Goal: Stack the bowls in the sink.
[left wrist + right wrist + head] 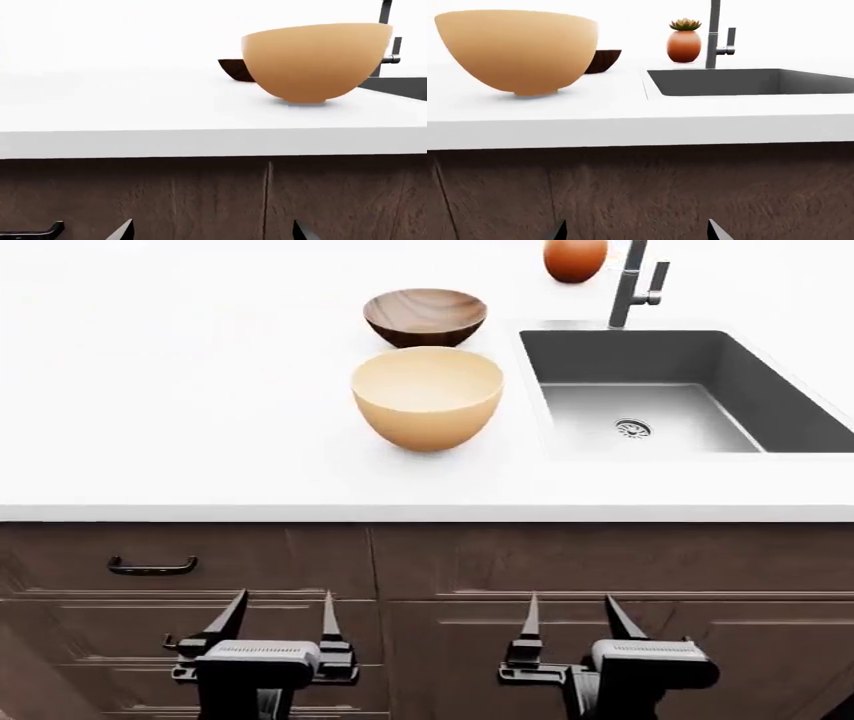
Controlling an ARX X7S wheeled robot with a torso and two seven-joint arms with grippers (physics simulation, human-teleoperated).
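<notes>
Cream and smooth, one bowl [427, 395] stands upright on the white counter [187, 410], just left of the sink [667, 390] and near the counter's front edge. From it, the wooden bowl [426, 316] sits at about twelve o'clock, close behind but apart, also upright and showing its grain. Neither bowl holds anything that I can see, and neither is in the basin.

At three o'clock from the cream bowl the sink drops into the counter, grey steel with a round drain [633, 427] in its floor. A steel faucet [631, 282] rises at the sink's back rim, around two o'clock from the cream bowl. Just left of the faucet, farther back, stands an orange-red round pot [575, 259]; the right wrist view shows a small green plant [685, 24] on top of it.

Below the counter run dark wood cabinet fronts [561, 570], with a black handle [151, 566] on the drawer at the left.

Both arms are in front of the counter's edge, at about its level and well apart from the bowls. Left gripper [278, 618] has its fingers spread, pointing up, nothing between them. Right gripper [577, 618] stands the same way, fingers apart and bare.
</notes>
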